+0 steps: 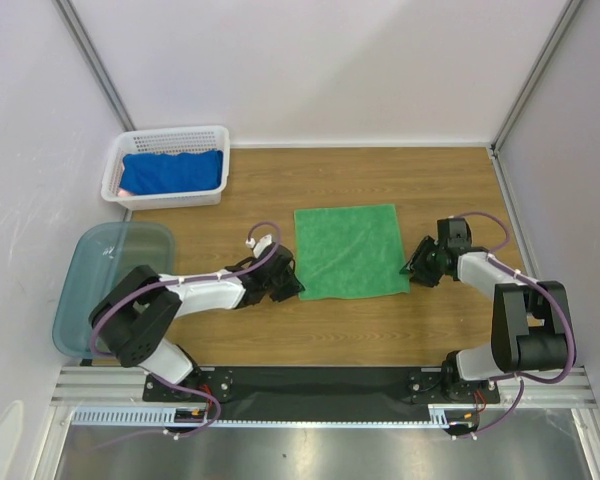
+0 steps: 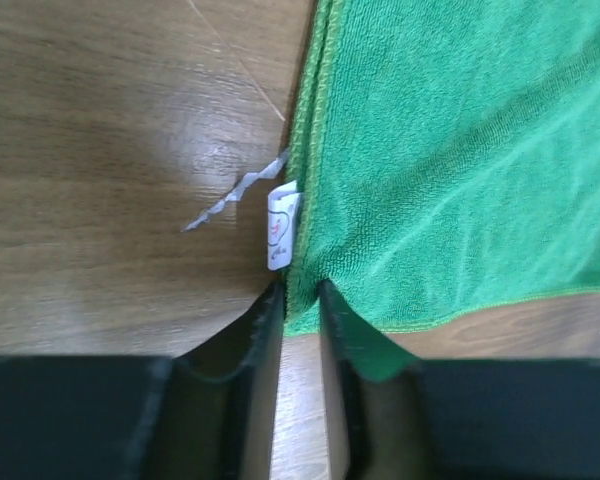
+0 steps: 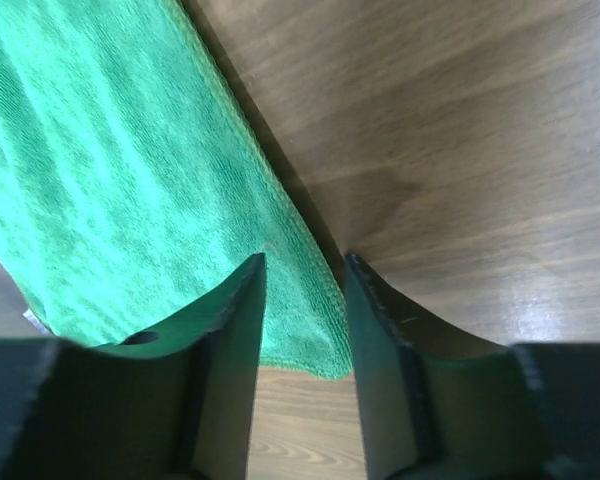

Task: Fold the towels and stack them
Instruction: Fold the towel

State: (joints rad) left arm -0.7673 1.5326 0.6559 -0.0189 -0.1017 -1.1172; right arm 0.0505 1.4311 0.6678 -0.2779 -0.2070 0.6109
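A green towel (image 1: 348, 250) lies spread out flat in a square in the middle of the wooden table. My left gripper (image 1: 292, 288) is at its near left corner. In the left wrist view its jaws (image 2: 302, 292) have closed narrowly on the towel's (image 2: 460, 150) edge, and the cloth puckers between the tips just below a white label (image 2: 280, 228). My right gripper (image 1: 410, 270) is at the near right corner. Its jaws (image 3: 303, 262) straddle the flat hem of the towel (image 3: 90, 160) with a gap left. A blue towel (image 1: 172, 170) lies in the basket.
The white perforated basket (image 1: 115, 160) stands at the back left. A translucent teal tub (image 1: 115, 285) sits at the left edge beside my left arm. White walls enclose the table on three sides.
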